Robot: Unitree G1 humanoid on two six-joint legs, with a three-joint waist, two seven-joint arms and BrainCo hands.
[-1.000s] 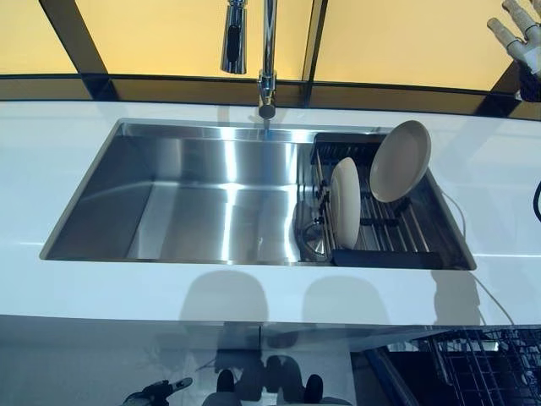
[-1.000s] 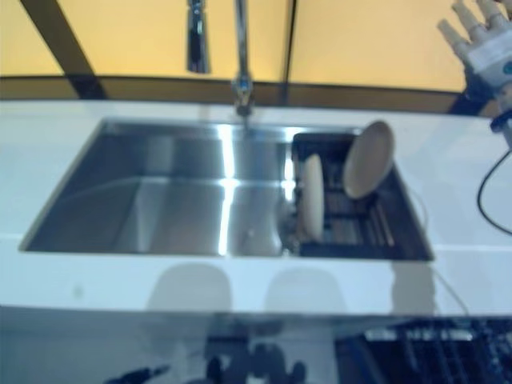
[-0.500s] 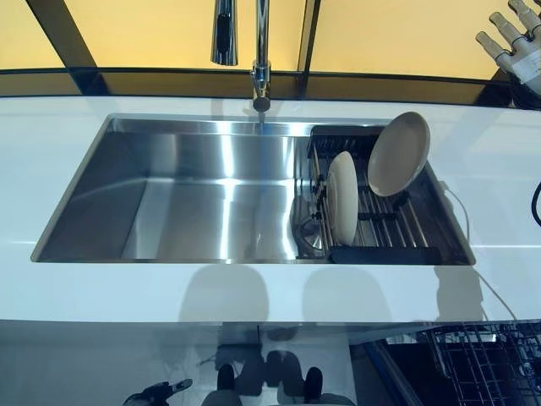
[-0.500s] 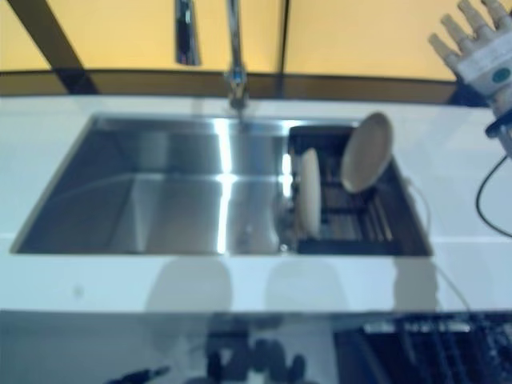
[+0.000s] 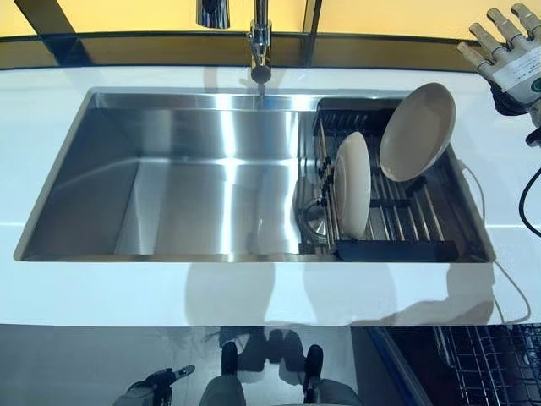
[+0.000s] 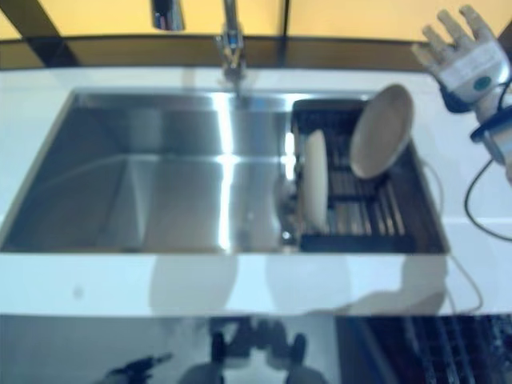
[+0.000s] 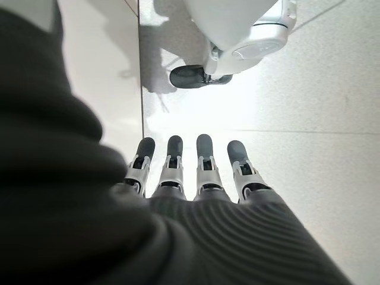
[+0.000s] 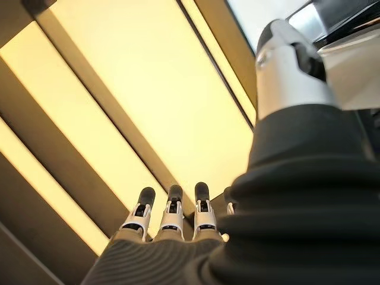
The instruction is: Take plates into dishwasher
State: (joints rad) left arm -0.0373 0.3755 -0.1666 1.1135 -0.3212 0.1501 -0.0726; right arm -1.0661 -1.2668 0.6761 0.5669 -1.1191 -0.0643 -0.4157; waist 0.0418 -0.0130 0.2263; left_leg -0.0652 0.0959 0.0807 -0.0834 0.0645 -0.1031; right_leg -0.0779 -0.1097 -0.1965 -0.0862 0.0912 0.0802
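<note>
right hand (image 5: 507, 52) lower, nearer plates (image 5: 417, 131)

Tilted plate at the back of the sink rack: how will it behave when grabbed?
The tilted plate looks rigid and glazed, so likely slippery and breakable. It leans on the rack, so a push could tip it, perhaps toward the upright plate. The right hand hangs nearby, open.

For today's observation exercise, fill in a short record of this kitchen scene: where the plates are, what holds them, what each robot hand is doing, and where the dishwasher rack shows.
plates: two, small plate on edge, large plate leaning behind it
holder: dish rack at the right end of the sink
right hand: open, raised, holding nothing
left hand: open, facing the floor, holding nothing
dishwasher rack: lower right, below the counter
</note>
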